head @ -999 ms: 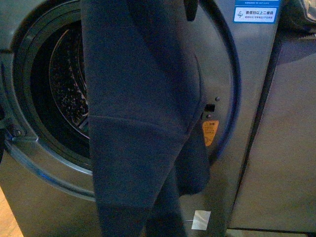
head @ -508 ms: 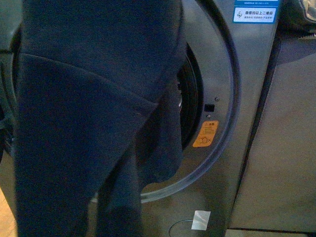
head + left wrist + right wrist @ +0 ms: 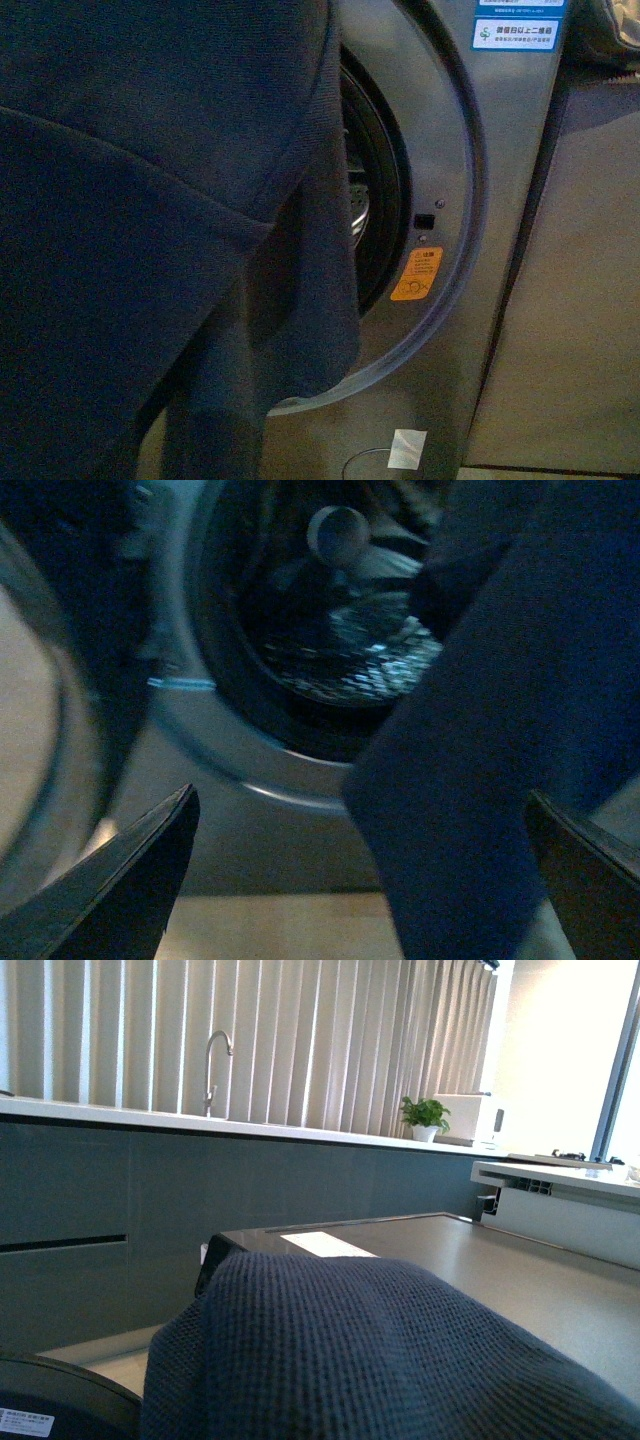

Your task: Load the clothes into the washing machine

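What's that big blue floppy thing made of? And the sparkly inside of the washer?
The clothes look like soft navy knit fabric, matte; tiny woven loops show. The drum looks like shiny metal, probably steel, glinting with small holes.

clothes (image 3: 150, 250) across open washing machine (image 3: 452, 150)

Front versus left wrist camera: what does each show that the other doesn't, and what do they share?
Only front: the orange warning sticker, the blue label and the grey cabinet beside the washing machine. Only left wrist: a wider view of the perforated drum interior, the wood floor and the left gripper, fingers wide apart. Both: the navy clothes hanging in front of the porthole.
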`<action>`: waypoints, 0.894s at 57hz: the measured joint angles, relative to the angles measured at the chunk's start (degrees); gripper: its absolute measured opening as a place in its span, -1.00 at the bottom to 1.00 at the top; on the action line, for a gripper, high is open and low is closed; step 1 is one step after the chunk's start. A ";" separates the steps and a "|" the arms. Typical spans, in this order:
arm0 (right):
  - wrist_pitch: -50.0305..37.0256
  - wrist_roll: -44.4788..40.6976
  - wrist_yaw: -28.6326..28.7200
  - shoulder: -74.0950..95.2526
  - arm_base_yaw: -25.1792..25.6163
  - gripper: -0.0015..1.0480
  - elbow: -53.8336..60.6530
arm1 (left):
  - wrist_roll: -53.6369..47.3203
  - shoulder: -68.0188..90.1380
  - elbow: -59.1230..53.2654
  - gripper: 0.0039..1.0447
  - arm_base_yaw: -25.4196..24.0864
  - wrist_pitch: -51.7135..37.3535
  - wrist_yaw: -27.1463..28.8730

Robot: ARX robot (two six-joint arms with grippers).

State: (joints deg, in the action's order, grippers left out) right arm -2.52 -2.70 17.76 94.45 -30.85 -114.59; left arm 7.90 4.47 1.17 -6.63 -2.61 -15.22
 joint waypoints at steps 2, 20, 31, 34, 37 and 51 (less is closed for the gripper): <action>0.00 0.00 0.02 0.00 0.00 -0.89 0.00 | 2.58 2.60 0.07 0.88 -2.84 -2.36 -5.31; 0.00 0.00 0.11 -0.02 -0.02 -0.89 0.00 | 9.11 36.13 15.15 0.88 -11.56 -32.35 -23.52; 0.00 0.00 0.11 -0.04 -0.02 -0.89 0.00 | 10.14 58.38 33.44 0.88 -4.02 -41.20 -29.14; 0.00 0.00 0.11 -0.04 -0.02 -0.89 0.00 | 10.23 61.55 35.95 0.88 -2.99 -43.12 -30.58; 0.00 0.00 0.11 -0.07 -0.02 -0.89 0.00 | 10.21 65.29 38.56 0.88 -1.97 -45.79 -33.24; 0.00 0.00 0.15 -0.07 -0.02 -0.89 0.00 | 11.37 76.72 44.57 0.88 0.09 -52.17 -43.58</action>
State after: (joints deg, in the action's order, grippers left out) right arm -2.52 -2.70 17.91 94.39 -30.87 -114.59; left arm 19.27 81.19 45.74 -6.55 -54.78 -58.81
